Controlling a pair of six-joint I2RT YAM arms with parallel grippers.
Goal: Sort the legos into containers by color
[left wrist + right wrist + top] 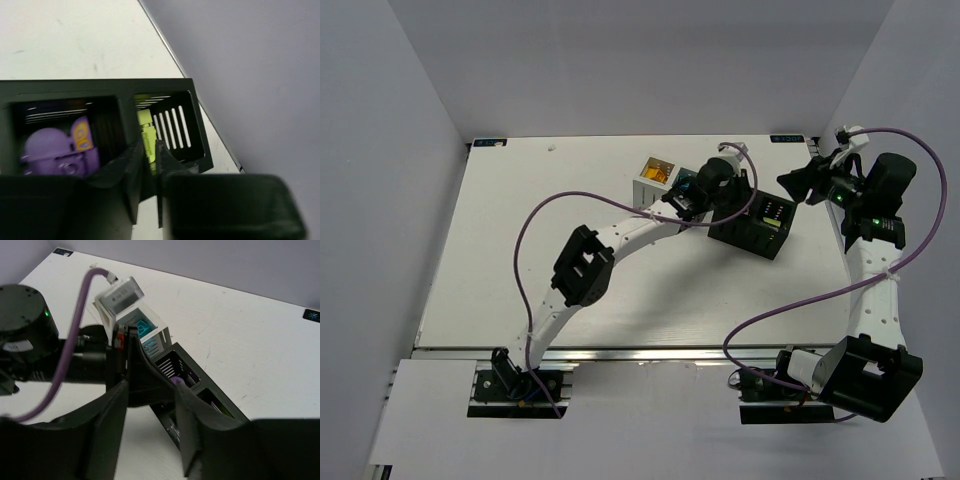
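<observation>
The top camera hangs high over the near edge and looks down on the whole surface (490, 220) from far off. The left wrist camera sits just behind the left fingers (132, 190) and looks past their tips, very close, into the black box (100, 86) right beneath them. The right wrist camera peers out between the right fingers (107, 440) from farther back, facing across the surface toward its far corner. All three views share the black box. The top and right wrist views also share the white box (642, 187), beyond those fingertips.
</observation>
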